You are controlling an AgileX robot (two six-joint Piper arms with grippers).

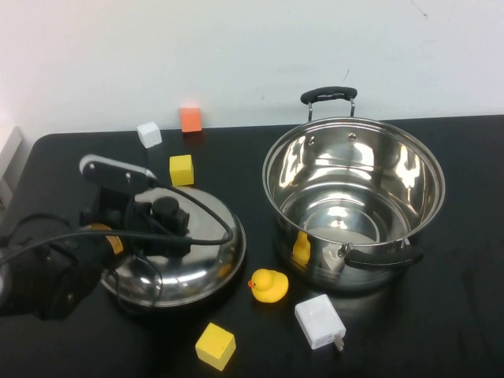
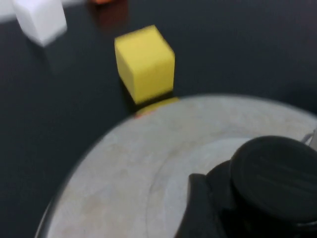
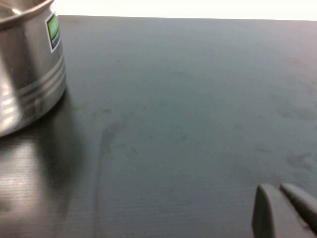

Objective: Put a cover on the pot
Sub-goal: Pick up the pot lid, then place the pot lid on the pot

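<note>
The pot point(image 1: 353, 189) is a large, shiny steel pot with two black loop handles, standing open and empty on the right of the black table. Its wall also shows in the right wrist view point(image 3: 25, 74). The domed steel lid point(image 1: 197, 268) lies on the table to the pot's left. My left gripper point(image 1: 167, 214) is over the lid's middle, closing on its black knob point(image 2: 277, 176), with one dark finger point(image 2: 198, 208) pressed against the knob. My right gripper point(image 3: 277, 191) is shut and empty, low over bare table beside the pot, and is out of the high view.
A yellow cube point(image 1: 181, 169) sits just behind the lid, with a white cube point(image 1: 149, 134) and an orange cube point(image 1: 190, 118) further back. A yellow duck point(image 1: 268, 285), a white charger point(image 1: 319, 321) and another yellow cube point(image 1: 215, 346) lie in front, between lid and pot.
</note>
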